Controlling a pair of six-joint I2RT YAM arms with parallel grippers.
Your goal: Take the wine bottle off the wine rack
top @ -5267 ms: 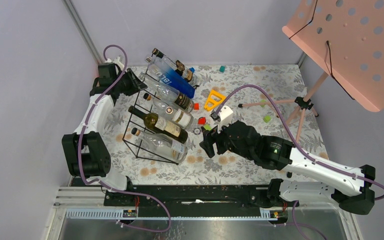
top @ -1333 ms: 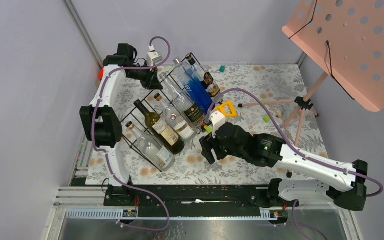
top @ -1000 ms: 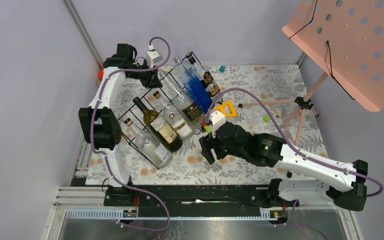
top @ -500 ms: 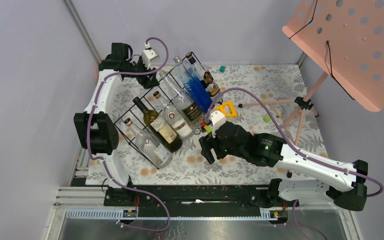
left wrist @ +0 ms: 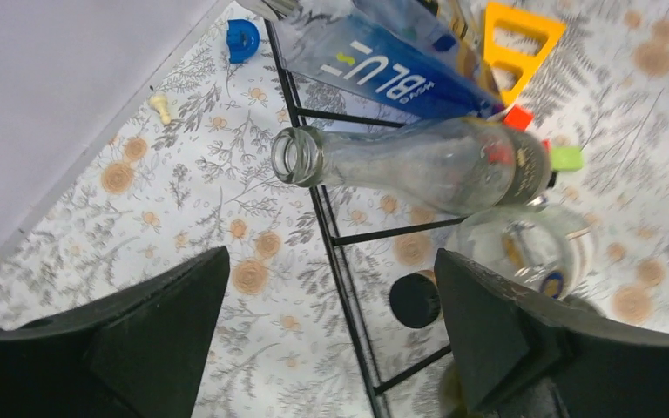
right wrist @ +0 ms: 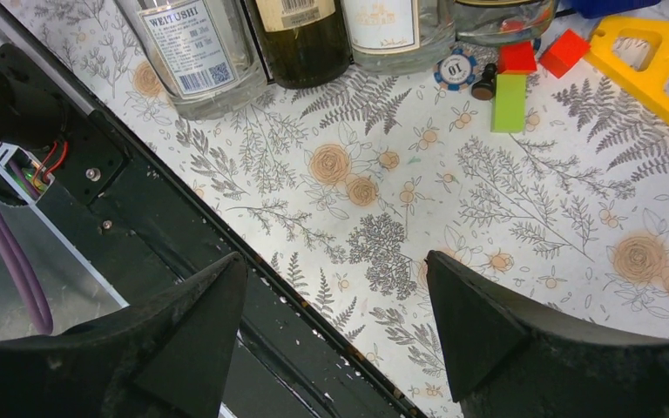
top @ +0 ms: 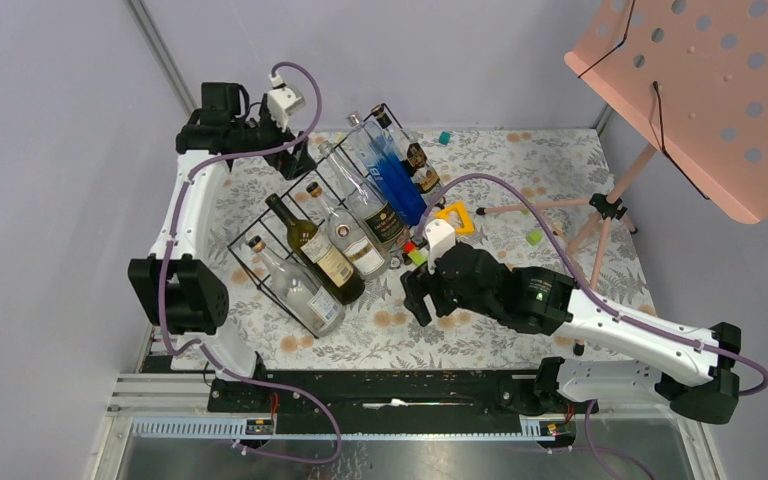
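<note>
Removal pending: dark-green glass wine bottle (top: 316, 252) lies on black wire-grid rack (left wrist: 332, 239), frame centre-left; left tool (left wrist: 329, 270), right tool (right wrist: 335, 261) both wide, empty.

Blue bottle (left wrist: 383, 74) reads BLU, label (right wrist: 183, 39) WEITUSHI, chip (right wrist: 458, 67) 10

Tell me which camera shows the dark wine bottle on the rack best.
Top external: the dark wine bottle lies whole, neck to base, on the wine rack between clear bottles. The right wrist view shows only its base end. The left wrist view shows a black cap that may be its; I cannot tell.
</note>
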